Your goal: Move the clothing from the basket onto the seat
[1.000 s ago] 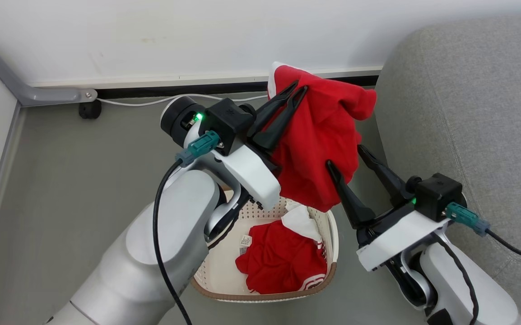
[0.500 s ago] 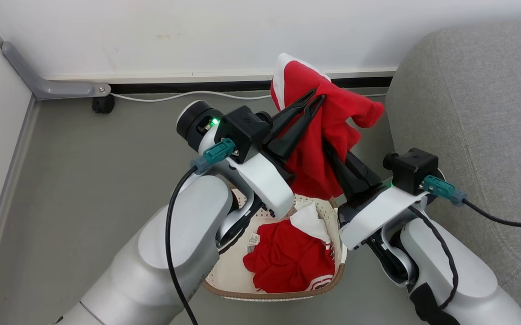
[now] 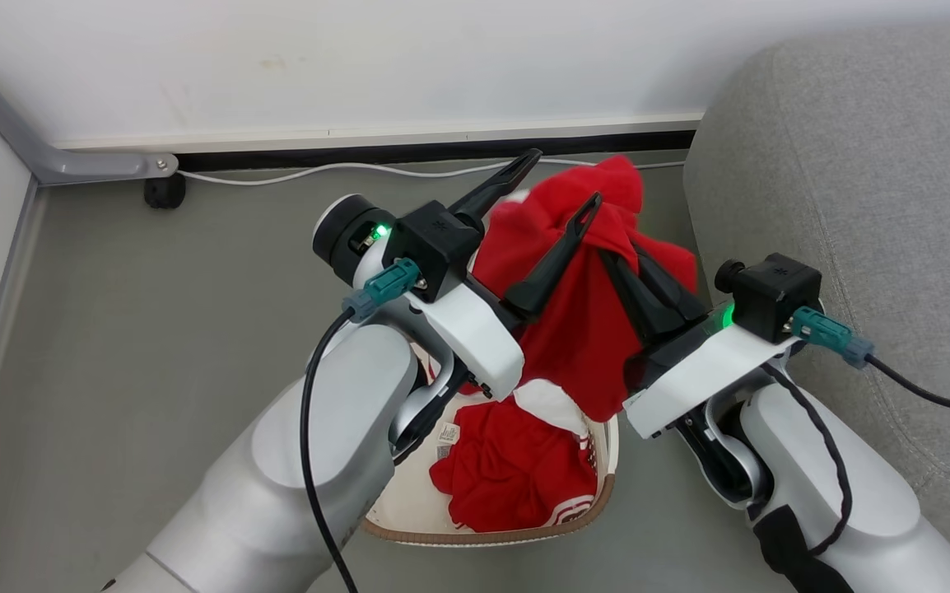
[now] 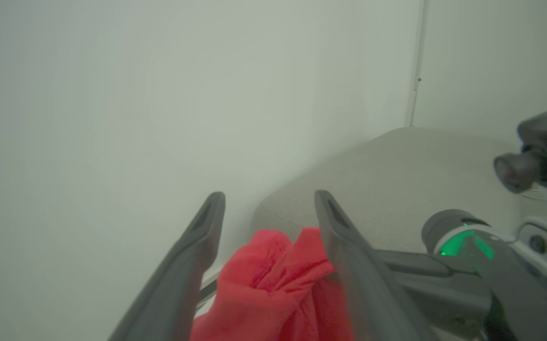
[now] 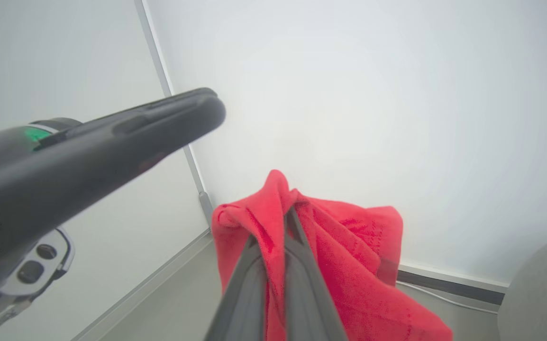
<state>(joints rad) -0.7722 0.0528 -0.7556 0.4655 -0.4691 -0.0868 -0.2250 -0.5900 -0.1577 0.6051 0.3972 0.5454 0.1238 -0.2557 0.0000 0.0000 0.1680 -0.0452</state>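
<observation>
A red piece of clothing [image 3: 582, 346] hangs above the basket, pinched at its top by my right gripper [image 3: 617, 262], which is shut on it. The right wrist view shows the same gripper [image 5: 287, 215] with the fabric [image 5: 349, 265] draped round its closed fingers. My left gripper [image 3: 564, 177] stands open just left of the bunched top, one finger lying across the cloth; its spread fingers [image 4: 269, 199] frame the fabric [image 4: 273, 279]. More red clothing [image 3: 508, 478] with white trim lies in the cream basket [image 3: 524, 535]. The grey seat [image 3: 854, 165] rises at the right.
A white wall with a dark skirting runs along the back, with a white cable [image 3: 318, 171] at its foot and a grey bracket [image 3: 55, 161] in the left corner. Grey floor [image 3: 154, 329] spreads to the left of the basket.
My right gripper closed on the hanging garment and my left gripper opened and let it go. The garment's top dropped from the left fingers and now hangs from the right ones.
</observation>
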